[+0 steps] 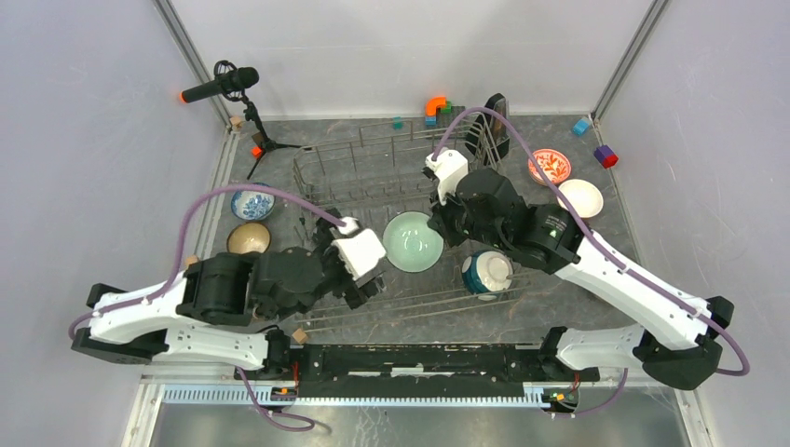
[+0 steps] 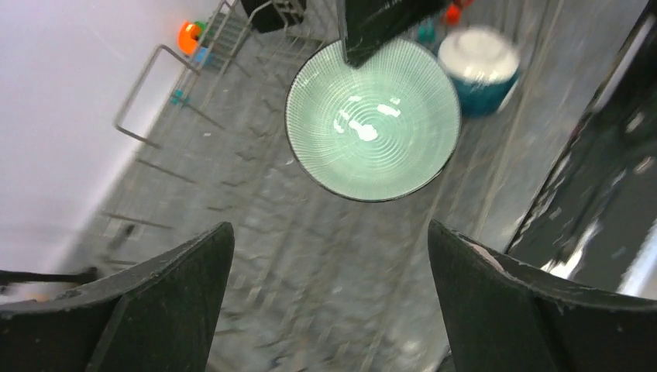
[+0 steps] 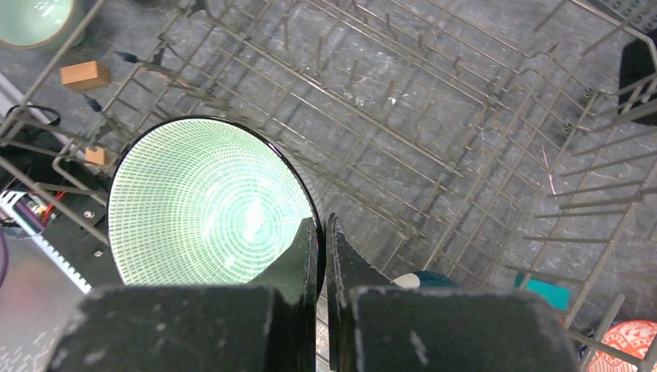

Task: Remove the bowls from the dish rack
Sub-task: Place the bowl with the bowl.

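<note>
The right gripper [image 3: 321, 232] is pinched tight on the right rim of the mint green bowl [image 1: 413, 241], which is open side up over the near middle of the dish rack [image 1: 373, 158]; the left gripper [image 2: 329, 240] gapes wide and empty just left of that bowl, clear of it; a teal bowl [image 1: 487, 272] lies upside down at the rack's near right; on the worktop [image 1: 540, 130], the red-floral bowl [image 1: 550, 167] and white bowl [image 1: 580, 196] lie right of the rack, and the blue-white bowl [image 1: 252, 202] and tan bowl [image 1: 248, 238] lie left of it.
</note>
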